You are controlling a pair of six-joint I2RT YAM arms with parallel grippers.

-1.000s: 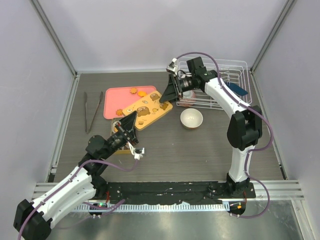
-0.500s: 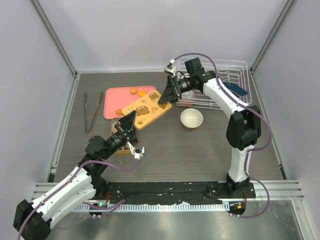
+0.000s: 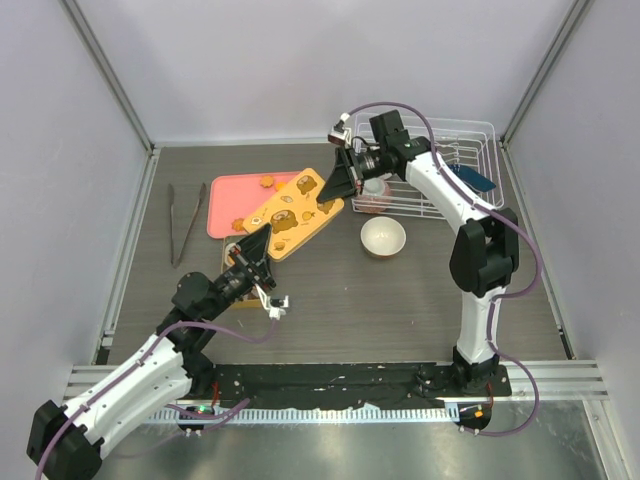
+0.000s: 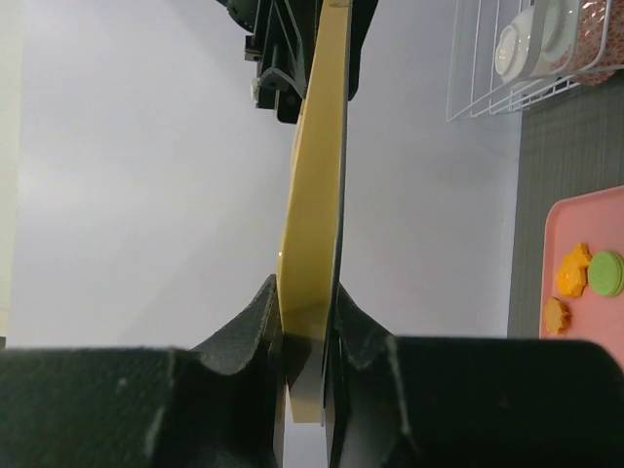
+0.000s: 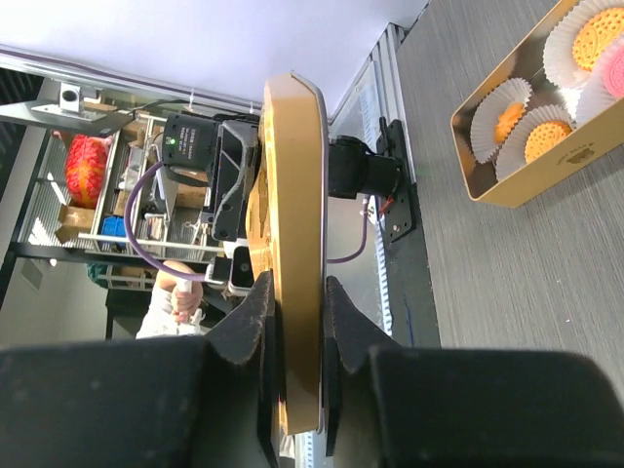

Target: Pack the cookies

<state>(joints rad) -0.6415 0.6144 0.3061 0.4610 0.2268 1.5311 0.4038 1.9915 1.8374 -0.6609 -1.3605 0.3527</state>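
Observation:
A yellow tin lid (image 3: 290,212) hangs tilted above the table, held at both ends. My left gripper (image 3: 258,243) is shut on its near end, and the lid's edge (image 4: 314,195) sits clamped between the fingers (image 4: 261,312). My right gripper (image 3: 335,190) is shut on the far end (image 5: 292,195). The gold tin (image 5: 507,185) lies on the table with orange cookies (image 5: 549,136) and a pink one (image 5: 612,73) in white paper cups. More cookies (image 4: 573,276), orange ones and a green one (image 4: 605,273), lie on the pink tray (image 3: 225,205).
Metal tongs (image 3: 183,220) lie left of the pink tray. A white bowl (image 3: 383,237) stands right of the lid. Behind it is a white wire rack (image 3: 450,170) holding a jar (image 3: 372,195) and a blue item (image 3: 470,178). Walls enclose the table.
My right gripper has closed on the lid's far end and shifted slightly up and left, raising that end. The left gripper has kept its hold.

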